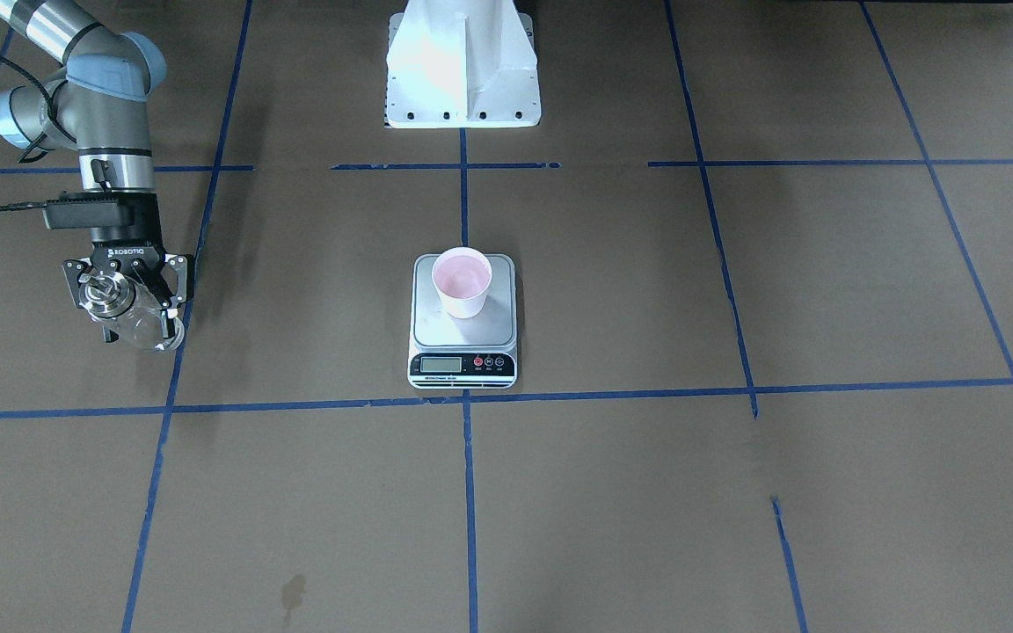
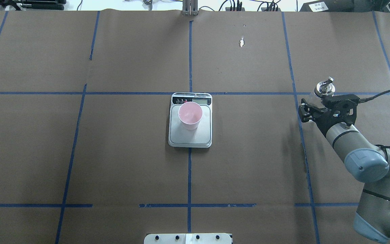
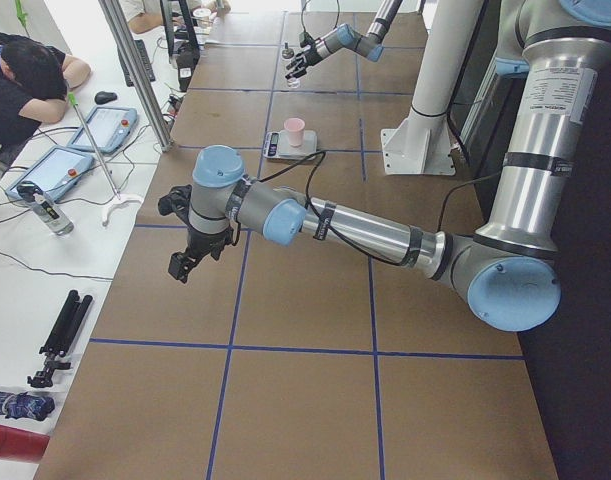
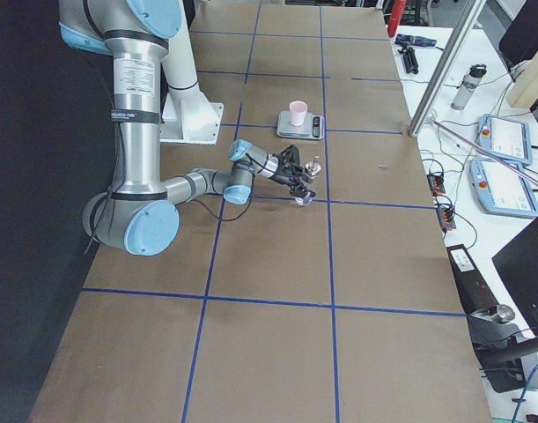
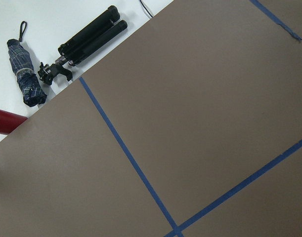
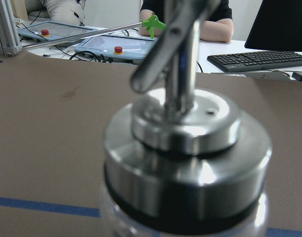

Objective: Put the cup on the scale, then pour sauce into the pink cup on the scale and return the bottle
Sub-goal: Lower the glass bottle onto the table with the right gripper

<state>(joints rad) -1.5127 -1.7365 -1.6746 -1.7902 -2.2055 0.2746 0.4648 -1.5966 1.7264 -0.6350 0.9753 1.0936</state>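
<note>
Bottle (image 1: 144, 327) pinched by right gripper (image 1: 128, 306), forearm stretched low, left gripper (image 3: 182, 267) hanging downward, open

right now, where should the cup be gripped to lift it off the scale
Grip the cup across its upper wall, just under the rim, coming in level from the robot's left; the right end effector holds the bottle. The cup stands upright on the scale and widens upward, so it shouldn't slip down.
</note>
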